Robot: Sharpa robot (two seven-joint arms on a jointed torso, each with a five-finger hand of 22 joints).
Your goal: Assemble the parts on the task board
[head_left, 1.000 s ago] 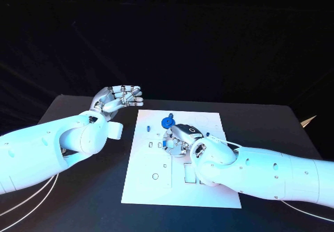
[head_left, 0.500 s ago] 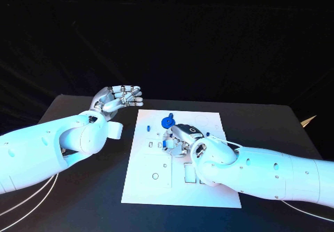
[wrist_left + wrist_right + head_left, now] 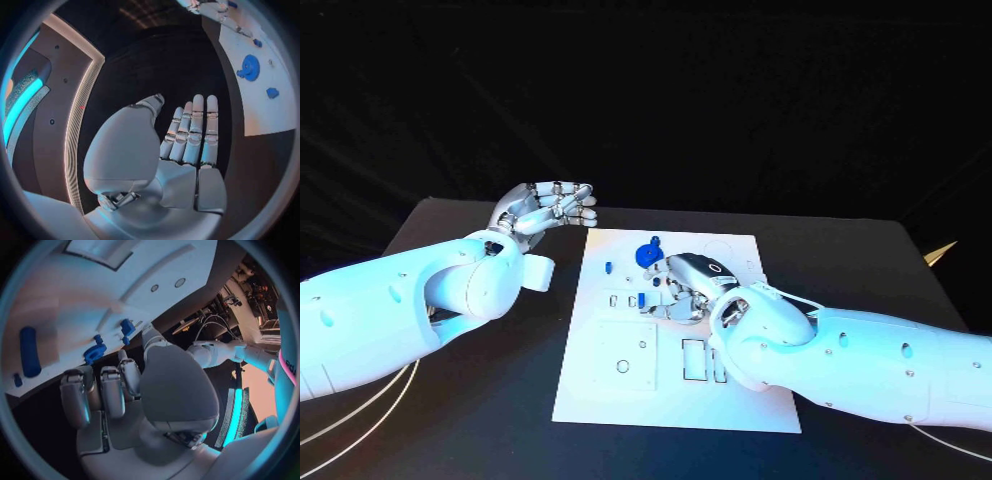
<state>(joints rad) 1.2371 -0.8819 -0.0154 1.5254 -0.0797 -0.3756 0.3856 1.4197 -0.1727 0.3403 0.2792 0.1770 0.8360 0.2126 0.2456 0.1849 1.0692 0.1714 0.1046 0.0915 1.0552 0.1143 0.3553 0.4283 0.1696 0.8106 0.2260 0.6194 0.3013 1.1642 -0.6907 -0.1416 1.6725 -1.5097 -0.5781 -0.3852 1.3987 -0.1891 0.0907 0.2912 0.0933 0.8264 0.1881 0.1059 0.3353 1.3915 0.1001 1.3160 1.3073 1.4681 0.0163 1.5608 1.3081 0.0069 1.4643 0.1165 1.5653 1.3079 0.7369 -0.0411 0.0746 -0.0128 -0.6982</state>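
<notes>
On the task board (image 3: 632, 390) stand blue parts (image 3: 648, 252) beside the right hand (image 3: 687, 288).

We see a black table (image 3: 473, 400) running from about 9 o'clock across to 3 o'clock in the head view, its far edge straight and its far corners showing at roughly 10 and 2 o'clock. Behind it, from 10 through 12 to 2 o'clock, hangs a dark backdrop (image 3: 733, 90) with faint folds in it, like cloth. A small pale pointed shape (image 3: 936, 249) sticks up at the table's edge near 3 o'clock; we cannot tell what it is. Two thin pale cables (image 3: 358, 415) trail over the tabletop near 8 o'clock. Cool bluish light falls over the whole scene, and the surroundings beyond the table stay dark.
</notes>
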